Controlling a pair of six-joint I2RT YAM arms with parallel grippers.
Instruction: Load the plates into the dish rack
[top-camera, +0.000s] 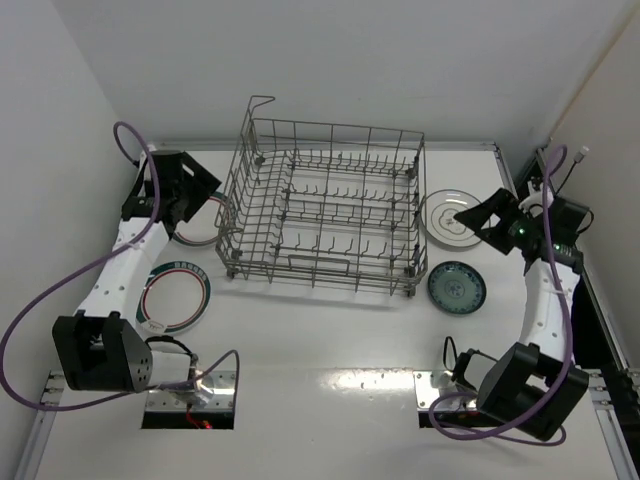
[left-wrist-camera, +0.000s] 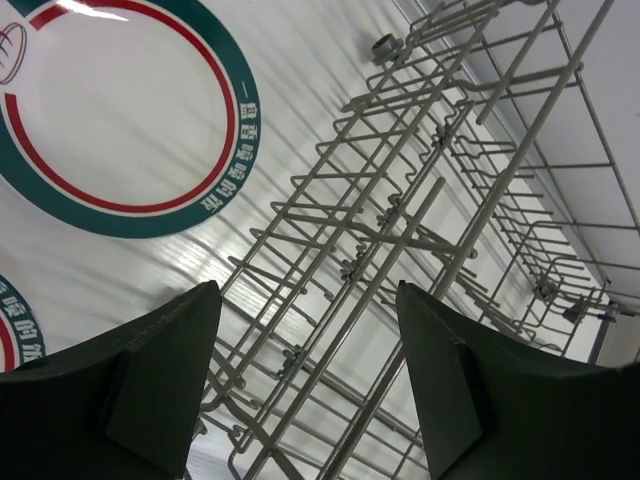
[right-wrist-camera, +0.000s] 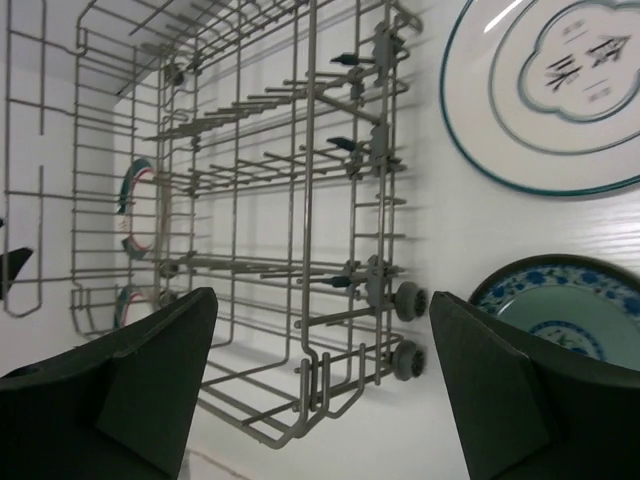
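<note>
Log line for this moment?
dish rack: empty | plates: all four on table | left tool: open, empty | right tool: open, empty

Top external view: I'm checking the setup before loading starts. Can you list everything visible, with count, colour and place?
dish rack: one, grey wire, centre of the table, no plate in it
banded plates: two, white with green-and-red rims, left of the rack; one lies flat near the left arm, the other is partly hidden under the left gripper
patterned plate: one, pale grey, right of the rack, far side
small plate: one, teal, right of the rack, near side
table: one, white
cables: two, purple, one looping from each arm
left gripper: one, black, open, holding nothing
right gripper: one, black, open, holding nothing
</note>
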